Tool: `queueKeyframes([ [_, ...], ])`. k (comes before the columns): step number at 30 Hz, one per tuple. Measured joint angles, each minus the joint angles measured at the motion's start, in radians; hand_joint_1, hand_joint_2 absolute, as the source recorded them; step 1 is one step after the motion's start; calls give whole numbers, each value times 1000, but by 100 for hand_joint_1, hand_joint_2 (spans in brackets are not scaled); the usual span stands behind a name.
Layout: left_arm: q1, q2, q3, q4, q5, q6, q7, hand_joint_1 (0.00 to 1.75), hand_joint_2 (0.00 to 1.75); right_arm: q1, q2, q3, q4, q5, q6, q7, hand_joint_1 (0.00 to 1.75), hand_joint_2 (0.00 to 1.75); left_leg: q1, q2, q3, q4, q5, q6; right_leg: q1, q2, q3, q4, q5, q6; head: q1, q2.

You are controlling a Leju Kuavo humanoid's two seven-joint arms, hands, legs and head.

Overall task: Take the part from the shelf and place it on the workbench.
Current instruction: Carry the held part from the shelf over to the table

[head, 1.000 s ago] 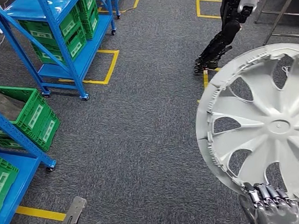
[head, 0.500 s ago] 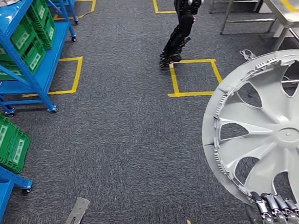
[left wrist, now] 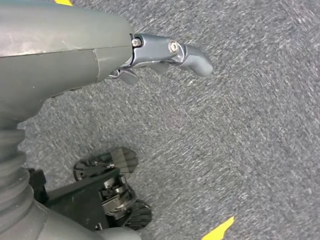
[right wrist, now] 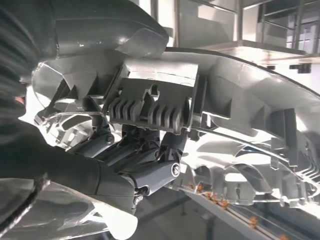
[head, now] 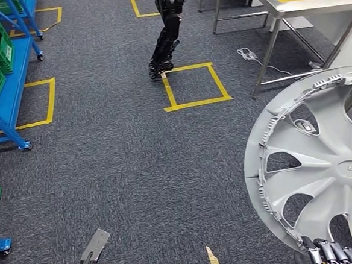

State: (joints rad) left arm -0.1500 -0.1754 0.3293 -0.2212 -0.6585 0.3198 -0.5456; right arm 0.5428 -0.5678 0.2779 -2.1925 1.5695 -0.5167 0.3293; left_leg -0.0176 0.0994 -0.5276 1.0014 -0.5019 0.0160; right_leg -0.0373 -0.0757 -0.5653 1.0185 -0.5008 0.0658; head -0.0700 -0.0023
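as right robot hand grips, hubcap cropped

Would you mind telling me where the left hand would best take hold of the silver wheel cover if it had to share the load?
Probably the outer rim on the robot's left side. The wheel cover stands roughly upright, the right hand already grips its bottom edge, and that left rim is bare and nearest the empty left hand. The openings between the spokes would let fingers hook behind the rim, coming in from the left.
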Motion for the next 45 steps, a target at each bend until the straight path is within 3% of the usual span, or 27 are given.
queueKeyframes([
  [2, -2, -1, -1, 0, -1, 0, 1, 0, 175, 23, 4, -11, -12, 1, -2, -9, 175, 175, 3, 10, 3, 5, -6, -8, 0, 23, -4, 3, 5, -19, -3, 0],
  [4, -2, -3, -3, -1, -6, -2, 1, 0, 175, 44, 8, -25, -26, 2, -4, -18, 175, 175, 10, -25, -10, 42, -40, -17, 0, 44, -9, 3, 9, -31, -4, 0],
  [6, -1, -7, -4, -1, -10, -2, 1, 0, 175, 65, 13, -39, -41, 2, -8, -23, 175, 175, 15, -75, -57, 161, -112, -21, 2, 67, -14, 3, 13, -39, -5, 0],
  [7, 0, -10, -4, -1, -12, -2, 0, 0, 175, 78, 15, -47, -49, 2, -12, -25, 175, 175, 15, -86, -87, 232, -144, -21, 5, 79, -16, 3, 15, -42, -5, 0],
  [9, 0, -14, -6, -1, -14, 0, 1, 0, 175, 104, 23, -64, -62, 2, -23, -29, 175, 175, 13, -91, -120, 308, -160, -13, 11, 106, -18, 3, 17, -45, -4, 0],
  [11, -3, -18, -9, -1, -20, 1, 1, 0, 175, 129, 36, -81, -73, 2, -35, -38, 175, 175, 9, -103, -87, 232, -100, 3, 16, 135, -19, 3, 20, -48, -4, 0],
  [13, -8, -20, -14, -1, -24, 1, 1, 0, 175, 148, 52, -96, -80, 2, -46, -50, 175, 175, 3, -160, -26, 89, -33, 23, 15, 162, -22, 3, 24, -46, -3, 0],
  [15, -11, -20, -17, -1, -24, 2, 1, 0, 175, 157, 66, -108, -82, 2, -55, -56, 175, 175, -1, -205, 3, 18, -13, 36, 8, 189, -31, 3, 32, -37, -6, 0],
  [17, -15, -22, -21, -3, -24, 2, 1, 0, 175, 169, 81, -116, -84, 2, -59, -59, 175, 175, -2, -191, 7, 3, -8, 38, 4, 216, -42, -3, 42, -21, -8, 0],
  [18, -17, -24, -23, -4, -24, 2, 1, 0, 175, 177, 89, -119, -84, 2, -61, -60, 175, 175, 1, -176, 10, -10, -1, 38, 6, 212, -49, -2, 41, -16, -8, 0],
  [20, -22, -28, -27, -7, -24, 1, 0, 0, 175, 186, 100, -127, -86, 2, -64, -61, 175, 175, 7, -143, 16, -39, 17, 38, 13, 162, -81, 46, 6, -11, -1, 0],
  [22, -22, -31, -27, -8, -24, 0, 0, 0, 175, 186, 107, -134, -86, 3, -68, -63, 175, 175, 7, -110, 14, -46, 23, 40, 15, 102, -133, 165, -59, -7, 5, 0],
  [24, -19, -31, -28, -8, -24, 0, 0, 0, 175, 188, 112, -140, -86, 3, -68, -63, 175, 175, 7, -76, 12, -43, 22, 40, 11, 83, -165, 252, -90, 4, 6, 0],
  [25, -19, -31, -28, -8, -24, 0, 0, 0, 175, 189, 114, -143, -86, 3, -68, -63, 175, 175, 8, -60, 12, -42, 21, 38, 8, 78, -156, 248, -82, 9, 6, 0],
  [26, -19, -32, -28, -8, -24, 0, 0, 0, 175, 191, 116, -144, -86, 3, -68, -63, 175, 175, 9, -46, 11, -40, 19, 35, 6, 70, -126, 203, -58, 14, 7, 0],
  [28, -21, -33, -28, -9, -24, 0, 0, 0, 175, 192, 119, -146, -86, 3, -68, -63, 175, 175, 10, -23, 10, -28, 10, 23, 3, 38, -36, 63, -9, 19, 7, 0],
  [30, -23, -33, -28, -10, -24, 0, 0, 0, 175, 192, 122, -147, -87, 3, -68, -63, 175, 175, 7, -6, 9, -14, 1, 9, 5, 18, 14, -14, 8, 5, 5, 0],
  [32, -26, -32, -28, -10, -24, 0, 0, 0, 175, 194, 126, -148, -88, 3, -68, -63, 175, 175, 6, 9, 11, -8, -2, 0, 7, 31, 12, -16, 8, -17, 3, 0],
  [33, -27, -32, -28, -11, -24, 0, 0, 0, 175, 196, 127, -149, -88, 3, -68, -63, 175, 175, 8, 6, 11, -4, -6, -6, 7, 40, 9, -14, 10, -24, 3, 0],
  [35, -28, -33, -29, -11, -24, 1, 0, 0, 175, 198, 130, -150, -89, 3, -69, -63, 175, 175, 14, -34, -5, 40, -43, -16, 5, 58, 4, -15, 16, -36, 3, 0],
  [37, -25, -32, -29, -11, -25, 1, 0, 0, 175, 199, 135, -152, -89, 3, -70, -63, 175, 175, 18, -79, -54, 161, -114, -22, 6, 77, -1, -15, 20, -44, 2, 0],
  [39, -21, -31, -29, -11, -25, 2, 1, 0, 175, 203, 143, -156, -88, 3, -72, -64, 175, 175, 18, -90, -103, 276, -157, -20, 10, 100, -5, -14, 23, -48, 2, 0],
  [40, -20, -30, -29, -11, -26, 2, 2, 0, 175, 206, 149, -159, -88, 3, -73, -67, 175, 175, 17, -91, -110, 289, -150, -16, 12, 113, -6, -14, 24, -49, 2, 0],
  [41, -20, -29, -29, -11, -28, 1, 3, 0, 175, 209, 156, -162, -88, 3, -75, -71, 175, 175, 16, -95, -98, 261, -123, -10, 15, 127, -6, -14, 24, -50, 2, 0],
  [43, -21, -29, -30, -11, -31, 1, 3, 0, 175, 215, 172, -169, -88, 3, -80, -83, 175, 175, 12, -132, -40, 128, -47, 12, 18, 153, -7, -14, 27, -50, 3, 0],
  [45, -23, -28, -31, -11, -32, 0, 3, 0, 175, 219, 187, -177, -89, 3, -87, -90, 175, 175, 9, -175, 2, 26, -6, 31, 16, 177, -13, -13, 32, -44, 3, 0],
])
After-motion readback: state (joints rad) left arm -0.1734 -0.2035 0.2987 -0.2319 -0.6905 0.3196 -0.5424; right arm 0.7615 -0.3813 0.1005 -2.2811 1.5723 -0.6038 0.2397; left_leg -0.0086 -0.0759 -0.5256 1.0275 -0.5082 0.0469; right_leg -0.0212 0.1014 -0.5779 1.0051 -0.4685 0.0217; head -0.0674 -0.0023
